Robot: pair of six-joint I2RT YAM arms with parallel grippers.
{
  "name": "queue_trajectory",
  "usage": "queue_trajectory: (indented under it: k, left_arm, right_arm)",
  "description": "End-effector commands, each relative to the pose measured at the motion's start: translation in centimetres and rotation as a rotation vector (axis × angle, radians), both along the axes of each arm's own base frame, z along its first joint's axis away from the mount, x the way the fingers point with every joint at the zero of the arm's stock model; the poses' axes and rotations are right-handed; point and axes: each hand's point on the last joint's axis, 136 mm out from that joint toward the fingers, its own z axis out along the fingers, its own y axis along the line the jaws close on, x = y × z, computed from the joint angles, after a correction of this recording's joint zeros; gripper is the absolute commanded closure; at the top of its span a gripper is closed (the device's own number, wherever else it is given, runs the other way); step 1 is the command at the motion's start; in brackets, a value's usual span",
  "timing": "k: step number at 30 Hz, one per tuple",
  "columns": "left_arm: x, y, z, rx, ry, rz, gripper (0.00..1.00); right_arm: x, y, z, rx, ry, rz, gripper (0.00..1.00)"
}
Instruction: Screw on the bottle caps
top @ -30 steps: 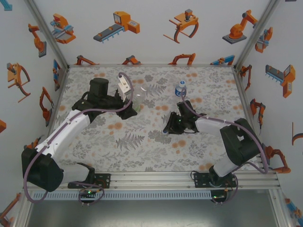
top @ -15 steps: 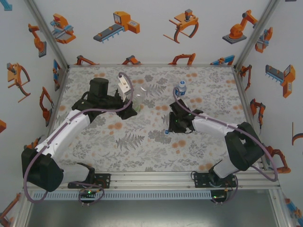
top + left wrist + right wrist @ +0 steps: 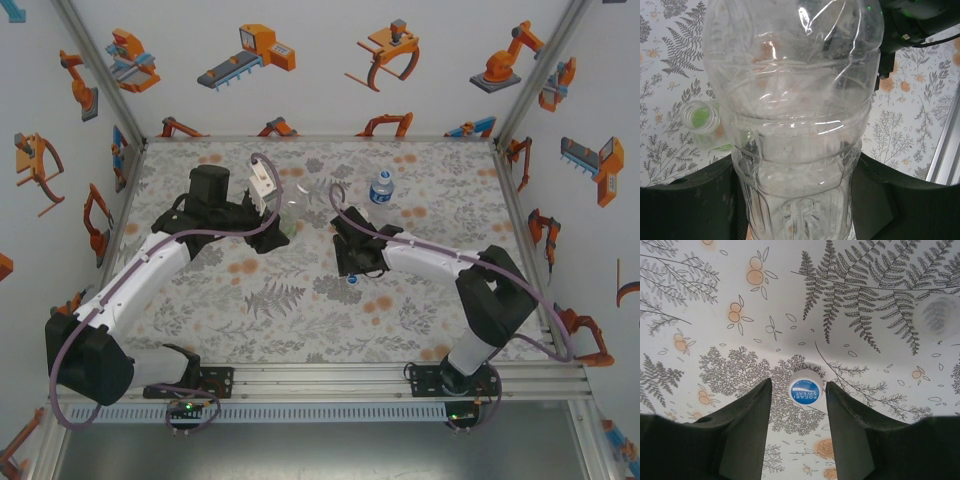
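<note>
1. The left arm [image 3: 150, 265] reaches over the left half of the floral surface [image 3: 250, 320]. The left jaws are clamped on the clear bottle [image 3: 795, 125], one dark finger on each side of its lower body.
2. From the left wrist, the clear bottle looks uncapped or capped; I cannot tell, since its neck is out of frame.
3. Just beside the clear bottle, on its left in the left wrist view, is the green-tinted bottle [image 3: 700, 117]. Its open mouth faces the camera, with no cap on it.
4. The right arm [image 3: 430, 262] stretches toward the middle of the surface, its wrist bent down.
5. The right jaws stand apart, just above the surface.
6. A blue-and-white cap [image 3: 805, 390] lies flat on the surface between the two right fingertips, printed side up. It sits closer to the right finger, and whether that finger touches it I cannot tell.
7. The blue-labelled bottle [image 3: 381, 188] stands upright toward the far side, right of centre, well apart from both arms.
8. A pale round cap [image 3: 938, 315], blurred, lies on the surface well apart from the blue-and-white cap.
</note>
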Motion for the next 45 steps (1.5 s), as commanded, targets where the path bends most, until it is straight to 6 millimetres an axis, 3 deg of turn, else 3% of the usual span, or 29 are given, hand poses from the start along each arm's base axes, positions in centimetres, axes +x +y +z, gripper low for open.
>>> queue_trajectory:
  k: [1,20,45]
  left_arm:
    - [0.3,-0.2,1.1,-0.026,0.002,-0.002,0.99]
    - [0.2,-0.2,1.1,-0.027,0.006,0.0,0.99]
    - [0.2,-0.1,1.3,-0.027,0.004,0.002,0.99]
  right_arm:
    - [0.3,0.2,0.0,-0.036,0.009,0.006,0.54]
    - [-0.2,1.2,-1.5,-0.015,0.116,-0.045,0.57]
    - [-1.7,0.6,-3.0,-0.048,0.157,-0.029,0.61]
